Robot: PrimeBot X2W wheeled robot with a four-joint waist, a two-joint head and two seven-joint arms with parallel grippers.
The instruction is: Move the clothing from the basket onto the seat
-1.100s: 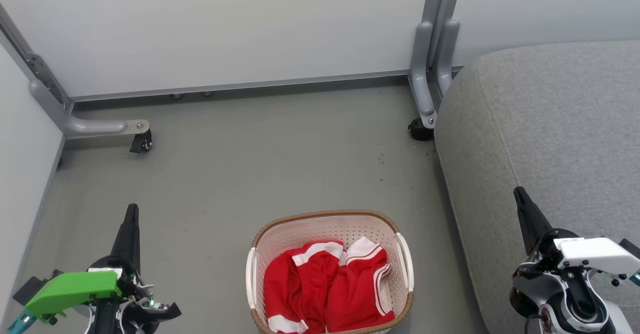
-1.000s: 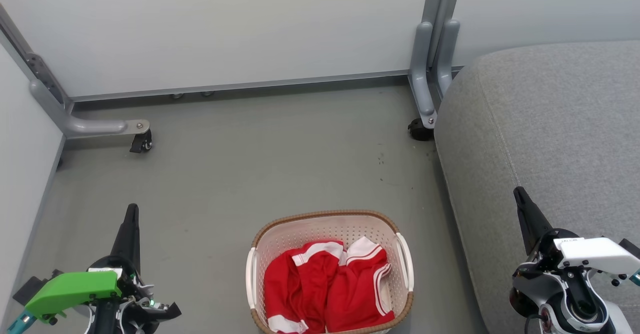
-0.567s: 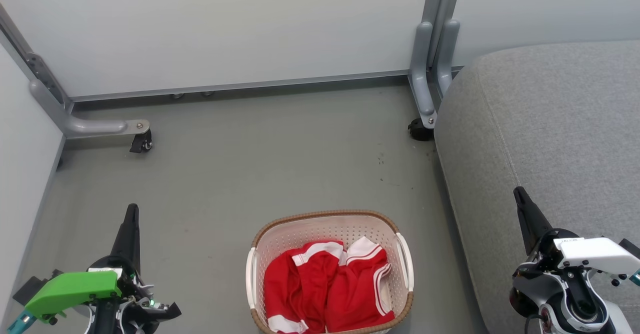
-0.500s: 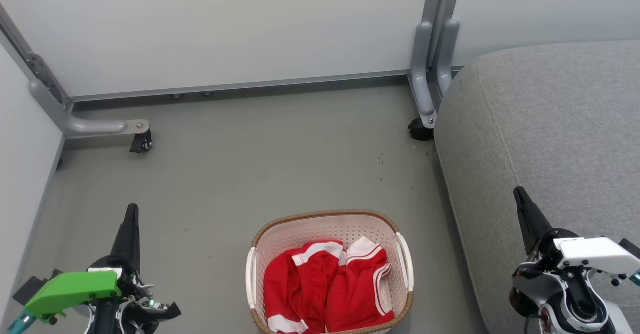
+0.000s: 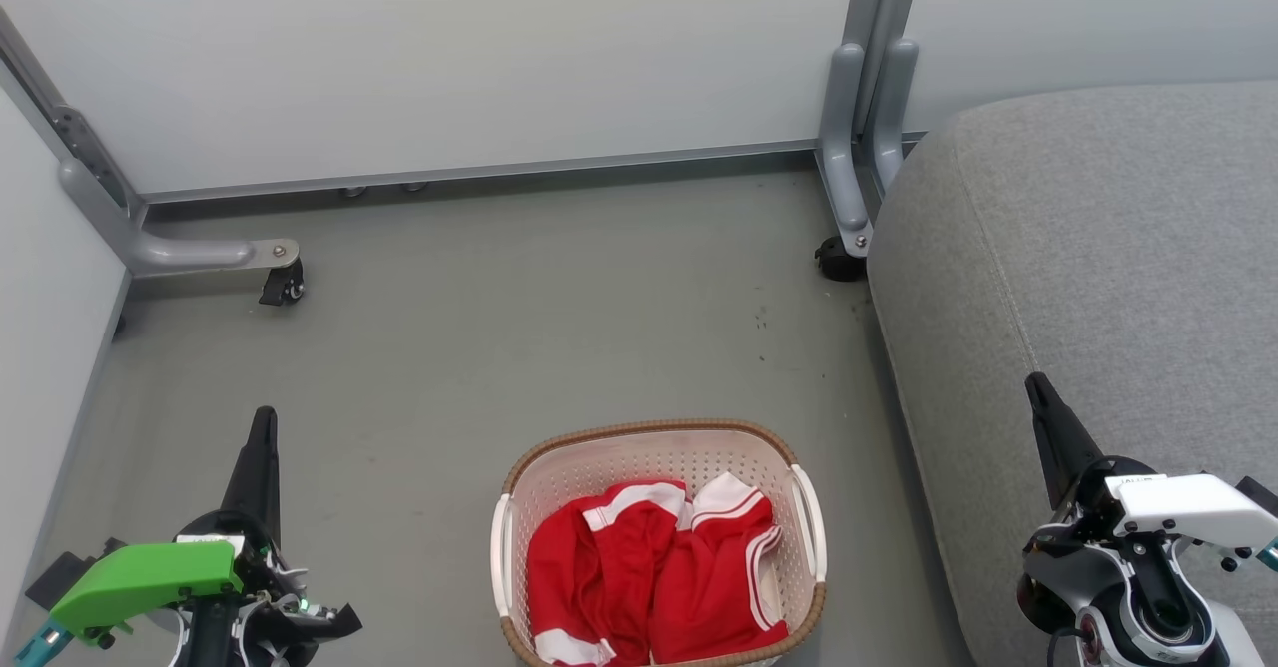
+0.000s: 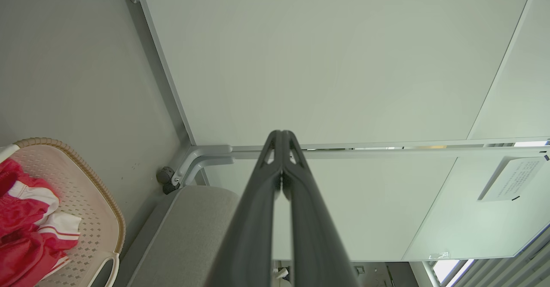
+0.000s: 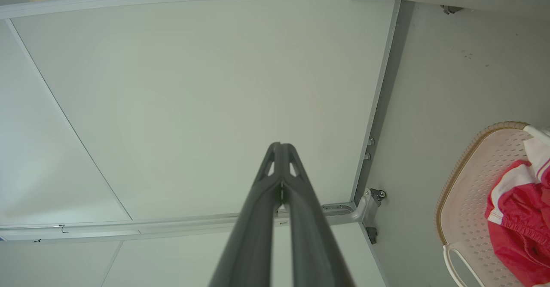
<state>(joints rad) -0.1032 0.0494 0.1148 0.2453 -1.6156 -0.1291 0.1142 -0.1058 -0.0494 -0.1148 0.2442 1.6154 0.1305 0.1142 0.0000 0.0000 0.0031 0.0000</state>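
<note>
Listing from the head view, we find the clothing (image 5: 649, 572) heaped in the basket (image 5: 639, 431) on the floor (image 5: 499, 347), the seat (image 5: 1098, 248) near on its right. Left wrist view: our left gripper (image 6: 281, 133), jaws pressed together. Right wrist view: our right gripper (image 7: 280, 145), jaws likewise together.

One high view, two low and rolled sideways.
The head view looks down on the basket (image 5: 649, 428) at lower centre; both wrist views face the wall panels (image 6: 322, 63), seemingly from low down, sharing that basket at a lower corner.
</note>
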